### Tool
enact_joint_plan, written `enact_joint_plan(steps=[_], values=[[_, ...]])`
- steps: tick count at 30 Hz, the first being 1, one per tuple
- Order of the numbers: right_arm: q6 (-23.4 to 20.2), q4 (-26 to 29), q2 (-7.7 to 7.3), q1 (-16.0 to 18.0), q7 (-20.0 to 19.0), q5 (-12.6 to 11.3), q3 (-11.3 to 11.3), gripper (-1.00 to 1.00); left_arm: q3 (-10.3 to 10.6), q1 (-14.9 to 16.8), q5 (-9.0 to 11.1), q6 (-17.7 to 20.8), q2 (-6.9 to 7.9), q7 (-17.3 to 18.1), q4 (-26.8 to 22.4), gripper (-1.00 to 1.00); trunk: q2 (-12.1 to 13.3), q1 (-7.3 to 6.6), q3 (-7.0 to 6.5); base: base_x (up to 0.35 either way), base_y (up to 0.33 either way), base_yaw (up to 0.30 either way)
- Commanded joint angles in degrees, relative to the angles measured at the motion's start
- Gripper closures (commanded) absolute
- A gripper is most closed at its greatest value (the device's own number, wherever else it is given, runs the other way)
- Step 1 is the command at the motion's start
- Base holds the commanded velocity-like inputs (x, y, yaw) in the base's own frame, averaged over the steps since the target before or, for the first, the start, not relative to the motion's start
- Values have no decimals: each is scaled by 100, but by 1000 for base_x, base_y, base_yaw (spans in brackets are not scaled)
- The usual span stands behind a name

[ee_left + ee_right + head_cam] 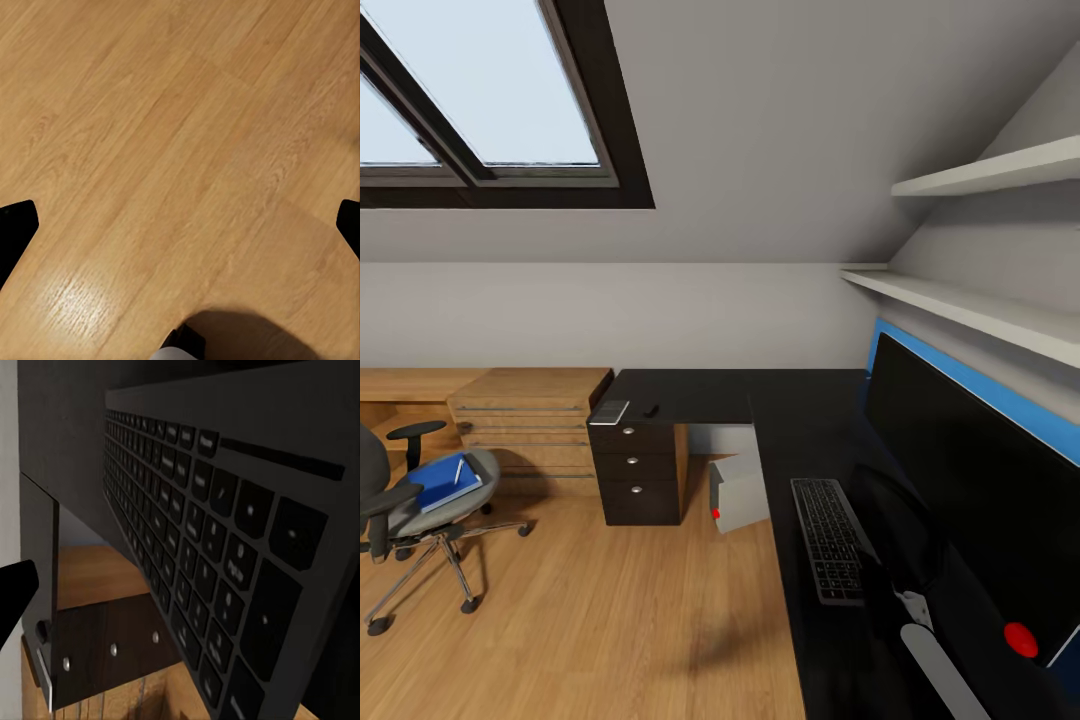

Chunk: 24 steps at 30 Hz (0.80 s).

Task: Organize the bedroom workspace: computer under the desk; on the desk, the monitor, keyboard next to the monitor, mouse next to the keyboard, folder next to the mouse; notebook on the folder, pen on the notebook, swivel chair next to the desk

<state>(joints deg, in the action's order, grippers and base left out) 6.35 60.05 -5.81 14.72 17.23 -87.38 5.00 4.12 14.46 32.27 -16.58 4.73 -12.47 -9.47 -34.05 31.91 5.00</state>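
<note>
The black keyboard [828, 538] is held up above the black L-shaped desk [800, 420] in front of the wide dark monitor [970, 480]. My right gripper [913, 604] holds the keyboard's near end. In the right wrist view the keyboard [202, 540] is very close, one black finger [15, 592] stands wide of it and the other is hidden. A small black mouse [651, 409] and a grey flat item [610, 411] rest on the desk's far left wing. The grey computer [740, 495] sits under the desk. A blue folder [448, 482] with a white pen [459, 470] lies on the swivel chair [410, 515]. My left gripper [180, 225] is open over bare floor.
A black drawer unit [637, 470] holds up the desk's left end, with a wooden chest of drawers [530, 420] beside it. Two white shelves [980, 300] run above the monitor. Wood floor [610, 620] lies between chair and desk. A skylight is set into the sloped ceiling.
</note>
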Motion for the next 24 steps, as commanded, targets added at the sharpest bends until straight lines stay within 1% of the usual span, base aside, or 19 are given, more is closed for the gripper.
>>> enact_joint_plan(steps=[1,10,16,24], values=[[57,7,-8,5,18,-60,25,-100,45,4,29,-12,2,-37,-2,-100,-10,2,11,0,0,0],[57,7,-8,5,18,-60,26,-100,45,4,33,-15,1,-33,30,-100,-10,2,11,0,-2,0],[55,7,-8,5,17,-59,27,-100,45,3,35,-14,7,-32,33,-100,-10,2,11,0,-143,0],[55,7,-7,5,17,-37,28,-100,45,4,35,-13,9,-36,33,-100,-10,2,11,0,-16,0]])
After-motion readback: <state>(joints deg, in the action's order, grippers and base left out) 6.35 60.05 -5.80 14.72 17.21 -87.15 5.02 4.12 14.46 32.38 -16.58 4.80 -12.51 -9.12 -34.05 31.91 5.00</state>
